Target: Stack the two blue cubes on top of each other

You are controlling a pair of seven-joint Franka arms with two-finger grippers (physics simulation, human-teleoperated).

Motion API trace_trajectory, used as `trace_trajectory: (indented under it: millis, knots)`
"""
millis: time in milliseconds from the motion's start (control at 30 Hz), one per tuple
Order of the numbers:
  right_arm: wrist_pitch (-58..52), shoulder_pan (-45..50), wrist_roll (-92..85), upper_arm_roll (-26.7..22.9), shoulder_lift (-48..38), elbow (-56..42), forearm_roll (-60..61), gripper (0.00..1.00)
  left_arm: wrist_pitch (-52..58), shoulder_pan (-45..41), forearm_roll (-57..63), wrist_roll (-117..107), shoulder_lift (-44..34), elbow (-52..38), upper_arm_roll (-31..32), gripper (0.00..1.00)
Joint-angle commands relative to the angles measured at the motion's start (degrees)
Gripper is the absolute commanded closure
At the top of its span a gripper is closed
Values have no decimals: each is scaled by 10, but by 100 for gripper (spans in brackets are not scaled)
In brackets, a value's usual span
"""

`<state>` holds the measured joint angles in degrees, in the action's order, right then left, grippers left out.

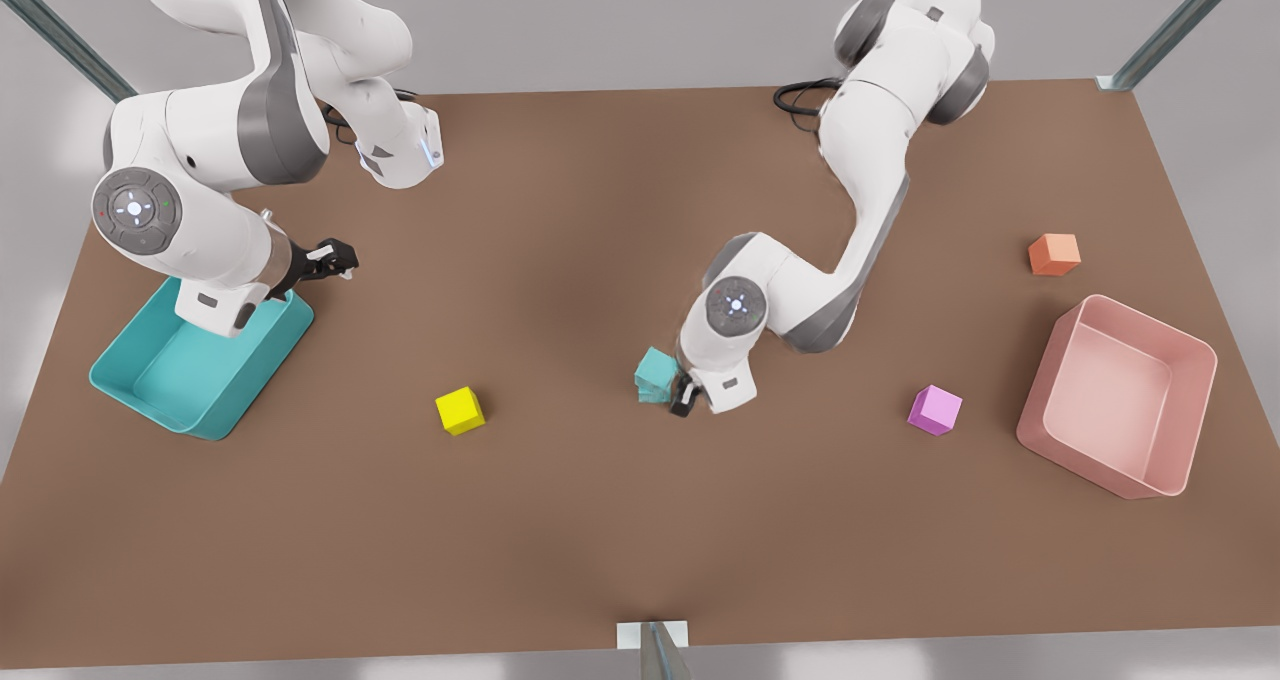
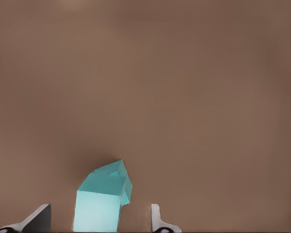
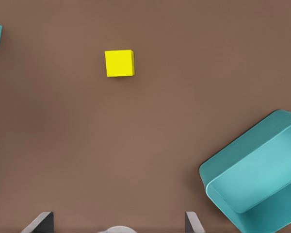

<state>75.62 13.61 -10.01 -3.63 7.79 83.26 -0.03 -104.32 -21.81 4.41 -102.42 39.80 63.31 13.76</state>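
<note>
Near the middle of the brown counter [image 1: 600,520], the two matte teal cubes [image 1: 655,373] stand stacked, the upper one twisted. Left tool [image 2: 99,218] straddles them, fingers open; a nudge while lifting could topple them. Right tool [image 1: 335,258] waits open by the teal bin.

lower blue cube [image 2: 117,168] mostly hidden beneath upper blue cube [image 2: 101,204], teal bin [image 3: 262,174] cut off
</note>
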Motion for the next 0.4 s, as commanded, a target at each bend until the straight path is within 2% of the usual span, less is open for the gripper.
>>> trace_trajectory:
  millis: [0, 33, 67, 100, 133, 167, 233, 367]
  knots:
    - [-1, 0, 2, 0, -1, 0, 0, 0, 276, 70, 72, 568, -29, -48, 0, 0]
    - [-1, 0, 2, 0, -1, 0, 0, 0, 299, 110, 122, 816, -51, -48, -2, 0]
    - [-1, 0, 2, 0, 0, 0, 0, 0, 306, 150, 122, 925, -57, -48, 0, 0]
    - [-1, 0, 2, -1, 0, 0, 0, 0, 335, 170, 119, 1049, -102, -28, -1, 0]
    - [-1, 0, 2, -1, 0, 0, 0, 0, 262, 185, 74, 1047, -221, 125, -3, 0]
    - [-1, 0, 2, -1, 0, 0, 0, 0, 239, 182, 71, 1048, -260, 156, -34, 0]
    - [-1, 0, 2, 0, 0, 0, 0, 0, 296, 180, 1, 1051, -262, 135, -57, 0]
    - [-1, 0, 2, -1, 0, 0, 0, 0, 316, 182, -7, 1050, -262, 135, -58, 0]
